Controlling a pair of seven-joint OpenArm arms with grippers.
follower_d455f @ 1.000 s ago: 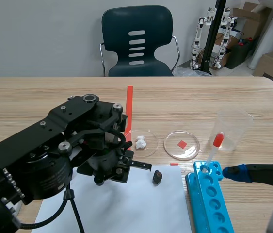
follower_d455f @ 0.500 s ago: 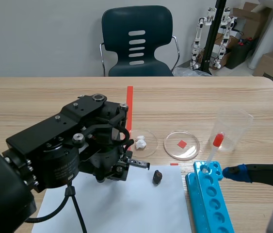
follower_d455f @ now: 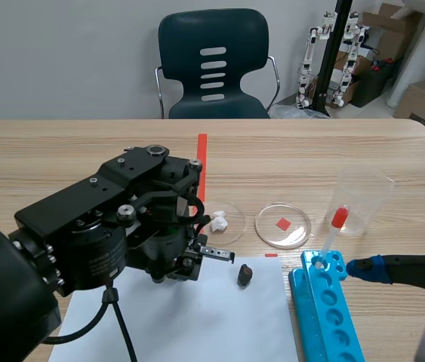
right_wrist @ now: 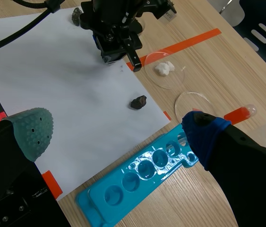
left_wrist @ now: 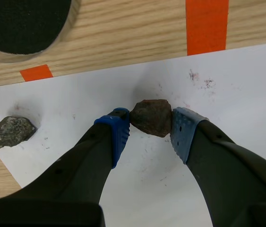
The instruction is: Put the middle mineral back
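Saw wood table [follower_d455f: 61, 151] with a white sheet [follower_d455f: 197, 324] on its near side. Found left arm [follower_d455f: 99, 234] low over the sheet's far part, left gripper [left_wrist: 150, 124] clamped on the brown rock [left_wrist: 152, 113], a blue pad on each side. Found right gripper [right_wrist: 117, 133] spread wide, holding nothing, near the blue rack [follower_d455f: 325, 309] just beside the sheet. Noted clear beaker [follower_d455f: 363, 200] beyond the rack. Noted one dish [follower_d455f: 235, 228] with a white lump [follower_d455f: 220, 222], second dish [follower_d455f: 269, 230] with a red chip [follower_d455f: 283, 224], both past the sheet's far edge. Noted red-bulb dropper [follower_d455f: 331, 234] standing in the rack's far end. Located brown rock over the sheet, between a grey rock [left_wrist: 9, 131] and a dark rock [follower_d455f: 245, 275] (couldn't tell if resting on paper or lifted).
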